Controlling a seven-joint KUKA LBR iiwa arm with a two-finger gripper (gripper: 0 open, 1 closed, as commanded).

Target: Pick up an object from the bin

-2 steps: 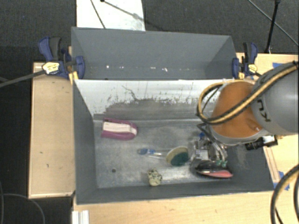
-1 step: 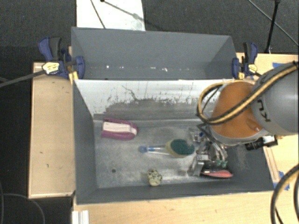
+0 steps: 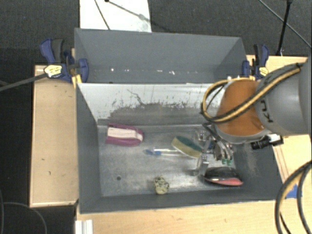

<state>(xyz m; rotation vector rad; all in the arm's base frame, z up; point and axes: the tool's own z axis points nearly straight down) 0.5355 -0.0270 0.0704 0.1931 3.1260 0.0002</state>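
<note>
grey bin (image 3: pixel 90 145), tool (image 3: pixel 208 161) beside black-red object (image 3: pixel 222 180)

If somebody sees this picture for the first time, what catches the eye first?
The arm's orange cover at the right, its claw low over the bin floor between a green-and-beige brush and a black-and-red object. Then a pink-and-white thing lying alone at the left.
</note>
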